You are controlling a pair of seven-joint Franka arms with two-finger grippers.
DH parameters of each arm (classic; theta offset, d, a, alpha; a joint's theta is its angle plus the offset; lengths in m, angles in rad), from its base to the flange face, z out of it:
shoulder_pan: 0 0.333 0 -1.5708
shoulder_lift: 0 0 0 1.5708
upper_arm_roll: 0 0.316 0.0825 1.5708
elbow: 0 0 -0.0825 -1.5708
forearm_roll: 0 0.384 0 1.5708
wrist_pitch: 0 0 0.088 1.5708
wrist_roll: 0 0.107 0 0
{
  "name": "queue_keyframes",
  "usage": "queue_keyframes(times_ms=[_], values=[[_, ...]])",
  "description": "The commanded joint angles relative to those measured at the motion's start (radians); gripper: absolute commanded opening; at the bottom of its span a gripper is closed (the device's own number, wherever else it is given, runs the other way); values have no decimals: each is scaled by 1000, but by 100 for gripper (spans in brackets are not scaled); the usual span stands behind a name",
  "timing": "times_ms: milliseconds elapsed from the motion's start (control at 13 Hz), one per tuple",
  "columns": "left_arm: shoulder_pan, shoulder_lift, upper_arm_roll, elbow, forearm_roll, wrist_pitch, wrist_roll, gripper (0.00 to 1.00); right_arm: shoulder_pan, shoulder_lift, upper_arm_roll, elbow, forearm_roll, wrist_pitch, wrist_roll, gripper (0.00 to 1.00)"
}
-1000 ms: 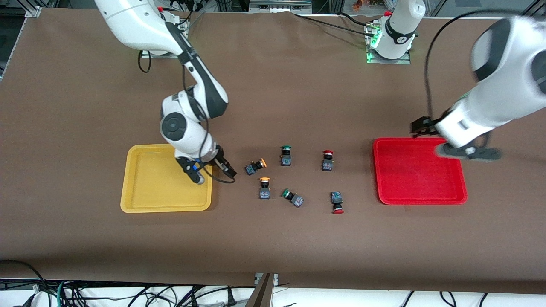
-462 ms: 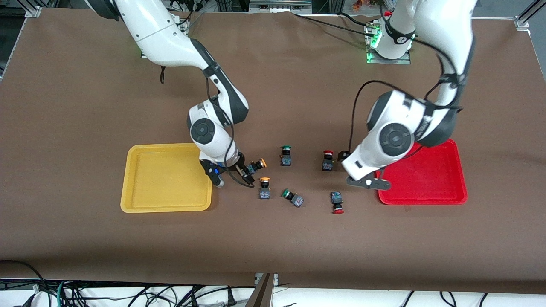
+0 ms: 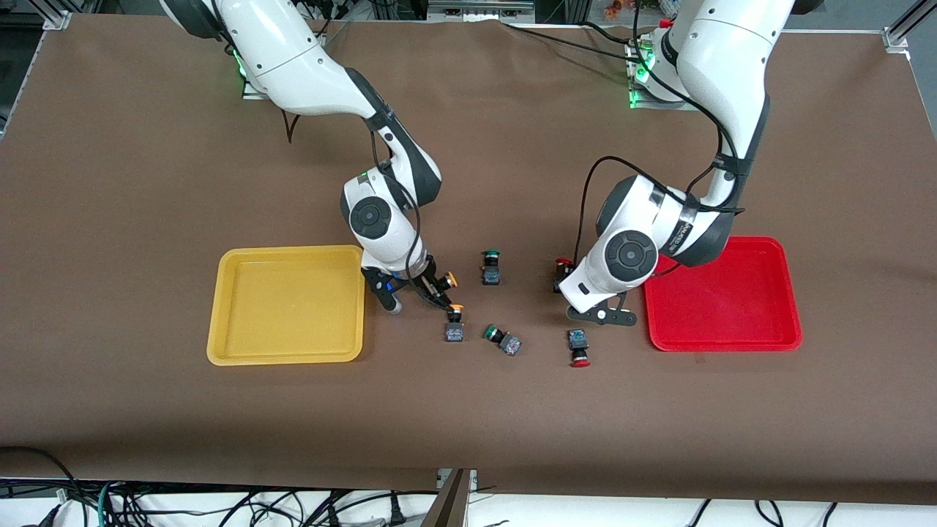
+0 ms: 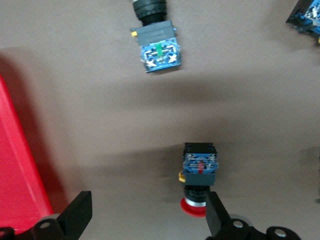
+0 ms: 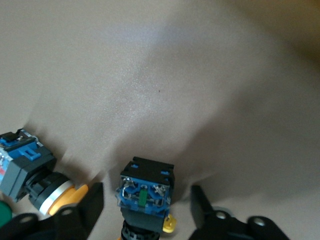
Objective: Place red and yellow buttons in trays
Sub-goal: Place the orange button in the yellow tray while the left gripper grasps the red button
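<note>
Red and yellow buttons, small push switches with blocky black-grey bodies, lie loose on the brown table [image 3: 146, 183] between my two trays, none yet in either. My right pincer [image 5: 145, 210] hangs low, fingers spread wide and empty, straddling the yellow-capped button [image 5: 145, 192] that lies just beside the shallow yellow plastic tray [image 3: 285, 304]; the second yellow-capped button [image 3: 454, 322] stands a little nearer the front camera. My left pincer [image 4: 147, 220] is likewise wide open and holding nothing, low over the red-capped button [image 4: 199, 175] that sits close to the shallow red plastic tray [image 3: 721, 293]; the other red-capped button [image 3: 578, 345] lies nearer the front camera.

To do this well, I judge each pincer should settle until its fingers flank the square body, not the round cap, then close squarely so the switch does not twist out.

The count: two red-capped buttons, two yellow-capped, two green-capped buttons [image 3: 491, 267] to be left alone, and two trays.
</note>
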Motion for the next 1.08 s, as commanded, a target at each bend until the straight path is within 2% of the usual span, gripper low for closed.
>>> queue_keyframes(times_ms=[0, 77, 231, 462, 538, 615, 692, 769, 846, 923, 1000], values=[[-43, 45, 14, 3, 0, 74, -43, 100, -9, -10, -32, 7, -13, -68, -120, 25], [-49, 61, 14, 3, 0, 91, -66, 100, -28, -36, -46, 13, -11, -141, -181, 14], [-87, 93, 20, 2, 2, 96, -127, 100, -109, -90, -51, 39, -2, -308, -338, 8], [-106, 105, 17, -11, 98, 99, -180, 100, -235, -134, -54, 96, -13, -523, -597, 8], [-116, 108, 17, -11, 100, 110, -210, 100, -239, -136, -87, 83, -16, -542, -686, 10], [-118, 110, 17, -11, 100, 125, -212, 100, -240, -134, -147, 40, -17, -522, -769, 11], [-113, 110, 17, -11, 101, 126, -200, 87, -240, -134, -178, 3, -14, -496, -865, 18], [-115, 110, 17, -11, 104, 128, -200, 62, -240, -136, -202, -20, -10, -492, -898, 28], [-116, 110, 17, -11, 103, 127, -201, 44, -240, -144, -204, -29, -8, -495, -898, 51], [-115, 108, 17, -11, 103, 125, -201, 38, -241, -151, -204, -25, -2, -505, -892, 84], [-110, 108, 17, -11, 103, 125, -201, 30, -240, -163, -204, -13, 4, -519, -868, 91]])
